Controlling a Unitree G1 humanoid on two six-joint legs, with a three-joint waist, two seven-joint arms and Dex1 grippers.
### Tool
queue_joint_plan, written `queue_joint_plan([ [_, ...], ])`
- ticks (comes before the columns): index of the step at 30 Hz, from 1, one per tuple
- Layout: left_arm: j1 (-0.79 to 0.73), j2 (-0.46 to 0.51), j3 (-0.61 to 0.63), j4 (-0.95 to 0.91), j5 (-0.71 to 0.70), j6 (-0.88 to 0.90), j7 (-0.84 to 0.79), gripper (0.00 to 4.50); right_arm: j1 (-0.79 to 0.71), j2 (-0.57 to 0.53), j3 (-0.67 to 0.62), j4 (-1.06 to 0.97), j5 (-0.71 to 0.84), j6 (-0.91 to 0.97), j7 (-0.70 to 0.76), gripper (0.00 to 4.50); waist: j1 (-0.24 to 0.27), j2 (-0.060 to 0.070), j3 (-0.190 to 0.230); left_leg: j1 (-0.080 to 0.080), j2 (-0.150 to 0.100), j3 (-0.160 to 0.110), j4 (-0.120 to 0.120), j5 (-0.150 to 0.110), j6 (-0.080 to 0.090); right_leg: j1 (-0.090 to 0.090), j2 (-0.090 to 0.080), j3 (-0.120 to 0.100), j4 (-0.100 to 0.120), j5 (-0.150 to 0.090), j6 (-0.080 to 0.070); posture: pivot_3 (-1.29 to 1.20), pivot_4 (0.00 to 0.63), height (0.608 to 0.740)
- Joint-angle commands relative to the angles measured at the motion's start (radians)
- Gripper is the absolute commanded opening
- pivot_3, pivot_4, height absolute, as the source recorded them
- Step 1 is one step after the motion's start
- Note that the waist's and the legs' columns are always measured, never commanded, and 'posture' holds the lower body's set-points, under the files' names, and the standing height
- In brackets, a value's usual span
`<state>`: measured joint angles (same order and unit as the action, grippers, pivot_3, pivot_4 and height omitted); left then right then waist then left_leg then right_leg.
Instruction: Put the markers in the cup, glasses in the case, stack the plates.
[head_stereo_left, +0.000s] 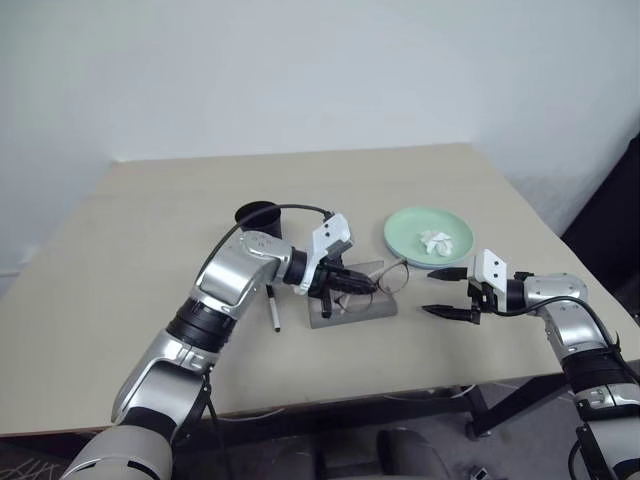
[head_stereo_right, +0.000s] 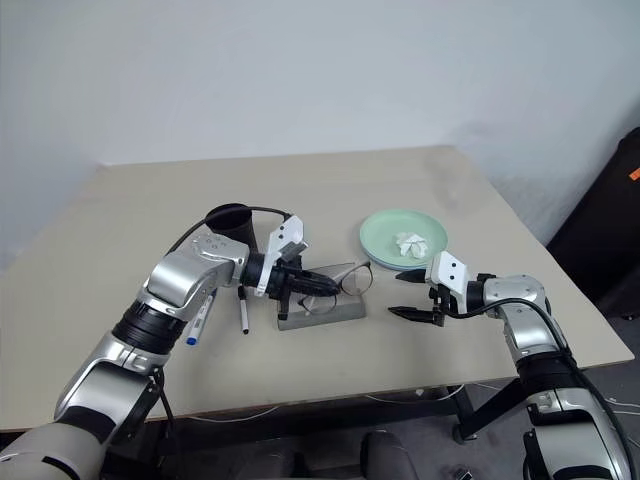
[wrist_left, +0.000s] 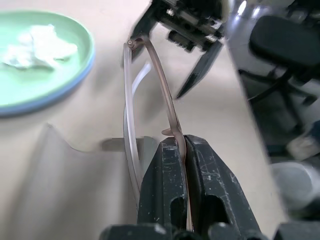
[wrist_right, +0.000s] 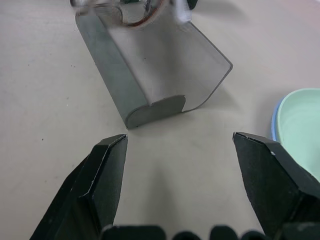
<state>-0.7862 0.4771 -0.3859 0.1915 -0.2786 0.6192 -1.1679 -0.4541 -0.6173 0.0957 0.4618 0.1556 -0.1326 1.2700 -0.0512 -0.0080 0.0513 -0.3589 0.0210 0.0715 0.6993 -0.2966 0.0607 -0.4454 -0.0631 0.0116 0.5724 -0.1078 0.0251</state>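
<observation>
centre frame, left gripper (head_stereo_left: 352, 283) pinches glasses (head_stereo_left: 385, 280) above the open case (head_stereo_left: 352, 305); right gripper (head_stereo_left: 447, 292) gapes; tissue wad (head_stereo_left: 435, 241) sits in stacked plates (head_stereo_left: 403, 228).

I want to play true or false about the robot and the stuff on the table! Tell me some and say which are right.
1. The left gripper is shut on the glasses. True.
2. The right gripper holds a marker. False: its jaws stand open with nothing between them.
3. The green plate sits on top of the blue plate. True.
4. The case is closed. False: its lid is open.
5. Both markers are in the cup. False: the dark marker and the blue-capped marker lie on the table.
</observation>
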Motion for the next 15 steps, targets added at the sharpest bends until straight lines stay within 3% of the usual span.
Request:
queue_joint_plan([
  [1, -0.059, 0.002, -0.035, 0.109, 0.101, -0.133, -0.016, 0.05, -0.034, -0.009, -0.008, -0.006, 0.005, -0.011, 0.004, 3.66, 0.000, 0.000, 0.000, 0.000, 0.000, 0.000, 0.000, 0.000, 0.000, 0.000, 0.000, 0.000, 0.000, 0.000, 0.000, 0.00, 0.000, 0.740],
  [10, -0.097, -0.053, -0.136, 0.363, 0.288, -0.364, -0.066, 0.05, -0.034, -0.005, -0.006, -0.011, 0.008, -0.015, -0.003, 3.66, 0.001, -0.001, 0.000, -0.002, -0.002, 0.000, 0.000, 0.000, 0.001, 0.000, 0.000, 0.001, 0.000, 0.000, 0.001, 0.00, 0.000, 0.740],
  [15, -0.099, -0.079, -0.141, 0.419, 0.311, -0.407, -0.118, 0.05, -0.012, -0.012, -0.013, -0.028, 0.011, -0.013, -0.010, 3.66, 0.001, -0.001, 0.000, -0.001, -0.002, 0.000, 0.000, 0.000, 0.002, 0.000, 0.000, 0.002, 0.000, -0.001, 0.001, 0.00, 0.000, 0.740],
])
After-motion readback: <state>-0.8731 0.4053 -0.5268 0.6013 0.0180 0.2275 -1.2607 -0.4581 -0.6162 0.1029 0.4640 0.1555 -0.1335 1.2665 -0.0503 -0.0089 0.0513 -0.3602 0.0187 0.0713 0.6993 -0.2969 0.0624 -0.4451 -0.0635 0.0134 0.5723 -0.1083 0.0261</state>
